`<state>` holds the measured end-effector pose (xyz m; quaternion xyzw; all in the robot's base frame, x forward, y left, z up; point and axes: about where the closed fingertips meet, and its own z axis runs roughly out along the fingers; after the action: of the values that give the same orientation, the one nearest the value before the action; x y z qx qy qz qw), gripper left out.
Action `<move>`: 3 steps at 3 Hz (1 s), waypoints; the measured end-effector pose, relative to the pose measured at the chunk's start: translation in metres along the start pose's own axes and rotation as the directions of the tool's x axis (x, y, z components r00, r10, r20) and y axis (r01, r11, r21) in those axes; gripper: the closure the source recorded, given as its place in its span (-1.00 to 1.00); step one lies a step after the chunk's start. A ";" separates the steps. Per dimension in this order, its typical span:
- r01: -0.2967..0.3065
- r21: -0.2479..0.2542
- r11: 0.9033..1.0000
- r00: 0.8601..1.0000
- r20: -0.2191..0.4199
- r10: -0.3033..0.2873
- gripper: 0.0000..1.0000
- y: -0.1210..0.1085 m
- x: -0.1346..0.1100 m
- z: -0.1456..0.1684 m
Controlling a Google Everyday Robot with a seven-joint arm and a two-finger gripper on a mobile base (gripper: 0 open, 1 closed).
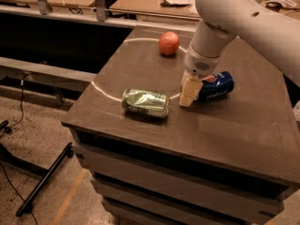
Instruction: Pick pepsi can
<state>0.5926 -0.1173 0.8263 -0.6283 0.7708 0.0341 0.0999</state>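
- Pepsi can lies on its side on the table, toward the right edge; not lifted.
- Gripper is low at the can's left end, touching or just beside it; how far open, cannot tell.
- Judged 0 of 1 pick done: grasp and lift remain.
- Green can lies near the front-left corner.

- The light is dim and warm, and it falls from above onto the dark table.
- The white arm is the brightest surface, evenly lit along its top.
- The gripper sits low at the left end of the pepsi can, pale against the dark top, with a soft shadow beneath it.
- The green can shows glints on its dented side.
- The apple has a faint reflection under it.
- The floor at left is paler than the table top.
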 end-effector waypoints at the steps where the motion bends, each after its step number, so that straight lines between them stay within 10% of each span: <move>1: -0.001 0.002 1.000 1.000 0.003 0.001 0.71 0.001 0.004 -0.005; 2: -0.004 0.004 1.000 1.000 0.008 0.004 1.00 0.002 0.012 -0.004; 3: -0.004 0.004 1.000 1.000 0.008 0.004 0.88 0.002 0.012 -0.005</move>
<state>0.5876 -0.1289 0.8288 -0.6264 0.7717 0.0353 0.1044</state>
